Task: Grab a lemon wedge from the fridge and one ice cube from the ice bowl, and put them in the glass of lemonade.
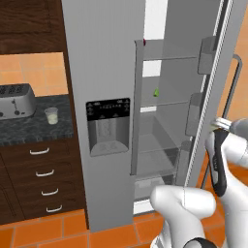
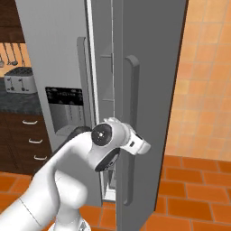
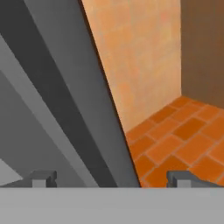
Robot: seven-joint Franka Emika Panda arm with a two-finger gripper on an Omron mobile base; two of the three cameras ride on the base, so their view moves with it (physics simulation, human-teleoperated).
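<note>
The grey fridge has its right door swung open, so the shelves show. On a middle shelf lies the tiny yellow-green lemon wedge. The glass of lemonade stands on the dark counter left of the fridge. My gripper is open at the outer edge of the open door, its fingertips spread wide with the door's edge running up between them in the hand view. My wrist sits next to the door's long handle. The ice bowl and ice cube are out of view.
A silver toaster stands on the counter above dark drawers. Orange floor tiles and an orange wall lie to the right of the door, with a brown cupboard side beyond.
</note>
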